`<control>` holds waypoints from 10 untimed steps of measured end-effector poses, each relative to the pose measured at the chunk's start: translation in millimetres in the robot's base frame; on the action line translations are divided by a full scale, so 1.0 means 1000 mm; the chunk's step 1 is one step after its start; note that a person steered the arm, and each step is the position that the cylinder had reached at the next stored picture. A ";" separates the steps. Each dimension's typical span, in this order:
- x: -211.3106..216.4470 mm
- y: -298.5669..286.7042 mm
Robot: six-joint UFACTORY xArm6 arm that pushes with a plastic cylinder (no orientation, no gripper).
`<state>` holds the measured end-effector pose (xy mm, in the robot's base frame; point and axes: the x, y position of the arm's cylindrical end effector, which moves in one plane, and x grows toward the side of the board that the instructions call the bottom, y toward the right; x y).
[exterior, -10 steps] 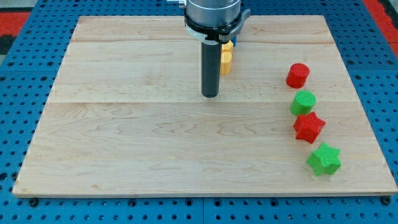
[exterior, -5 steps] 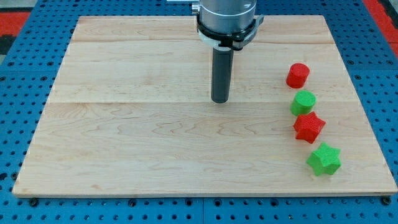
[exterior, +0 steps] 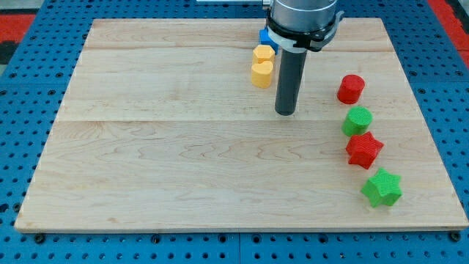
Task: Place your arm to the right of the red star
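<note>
The red star (exterior: 363, 149) lies near the board's right side, between a green cylinder (exterior: 357, 120) above it and a green star (exterior: 381, 188) below it. My tip (exterior: 286, 112) rests on the wooden board (exterior: 146, 161), to the upper left of the red star, about a hundred pixels to its left. It touches no block.
A red cylinder (exterior: 351, 88) sits at the top of the right-hand column. Two yellow blocks (exterior: 262, 65) and a partly hidden blue block (exterior: 264, 35) lie just left of the rod near the top. Blue pegboard (exterior: 22, 147) surrounds the board.
My tip has moved to the right, from the board's middle toward the right-hand column. The yellow blocks, hidden behind the rod before, now show on its left.
</note>
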<state>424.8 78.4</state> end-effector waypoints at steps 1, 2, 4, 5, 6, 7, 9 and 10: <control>0.023 0.020; 0.066 0.020; 0.164 0.020; 0.193 0.024; 0.194 0.035; 0.194 0.081; 0.177 0.198; 0.121 0.216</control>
<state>546.1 294.1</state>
